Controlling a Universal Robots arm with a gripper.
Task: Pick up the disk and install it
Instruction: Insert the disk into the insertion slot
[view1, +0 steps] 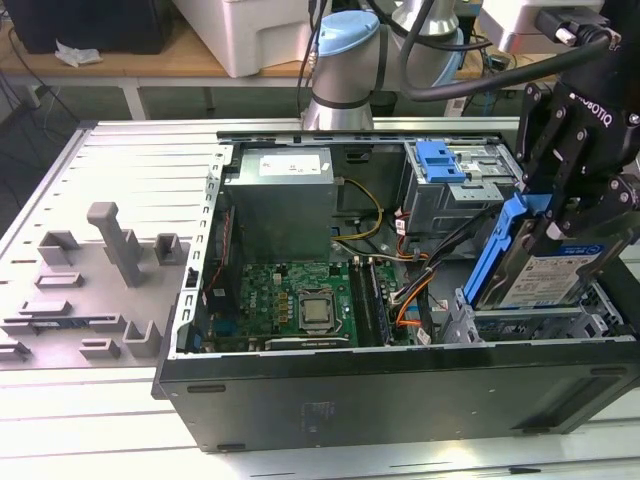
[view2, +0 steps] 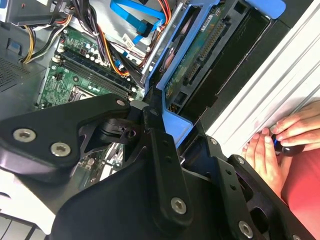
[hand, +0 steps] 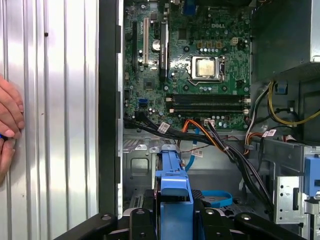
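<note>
Gripper (view1: 560, 205) is clamped on the disk (view1: 550, 278), held on edge at the open top of the case (view1: 350, 390), and I reckon those loose cables (view1: 415, 290) near it could snag it going in.

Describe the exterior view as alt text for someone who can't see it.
A black robot claw grips the disk, a silver drive in a blue frame, on edge at the exterior view's right end of the open computer case. Inside sit a green motherboard and a grey power supply.

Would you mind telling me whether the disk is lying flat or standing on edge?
On edge: in the exterior view the disk stands nearly upright, slightly tilted, the pincer clamped on its blue frame.
</note>
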